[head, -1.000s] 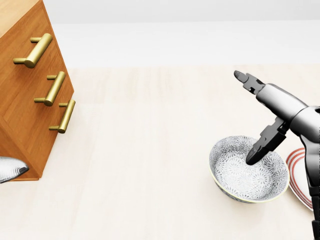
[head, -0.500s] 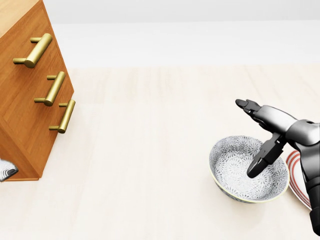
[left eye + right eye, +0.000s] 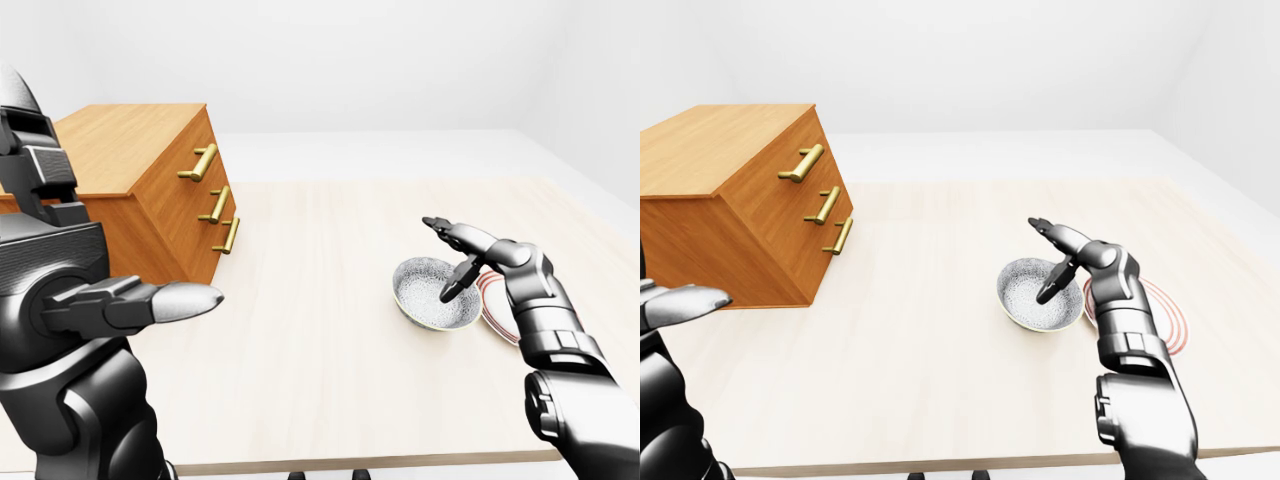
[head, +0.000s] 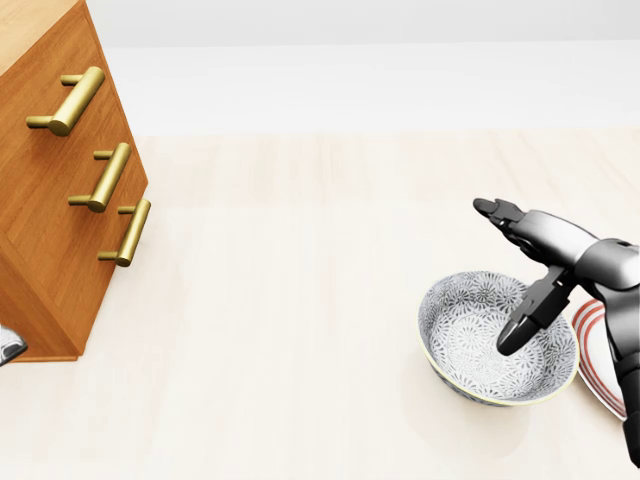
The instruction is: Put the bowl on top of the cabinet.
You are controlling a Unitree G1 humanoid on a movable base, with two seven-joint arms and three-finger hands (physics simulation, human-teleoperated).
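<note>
A grey-and-white patterned bowl [image 4: 462, 328] sits on the light wooden table [image 4: 300, 300], at the lower right of the head view. My right hand [image 4: 496, 276] is open over the bowl's right side. One of its fingers [image 4: 522, 325] dips inside the bowl, and another points away above the far rim. The wooden cabinet [image 3: 730, 200] with three brass drawer handles [image 4: 110, 175] stands at the left, its flat top [image 3: 720, 135] bare. My left hand [image 3: 150, 300] hovers open low at the left, far from the bowl.
A white plate with red rings [image 4: 595, 350] lies directly right of the bowl, partly under my right forearm. A wide stretch of table separates the bowl from the cabinet. The table's near edge runs along the bottom of the eye views.
My right hand has come down, its upper finger now lower and one finger still inside the bowl. My left hand has slid almost out of the head view's left edge. The bowl has not moved.
</note>
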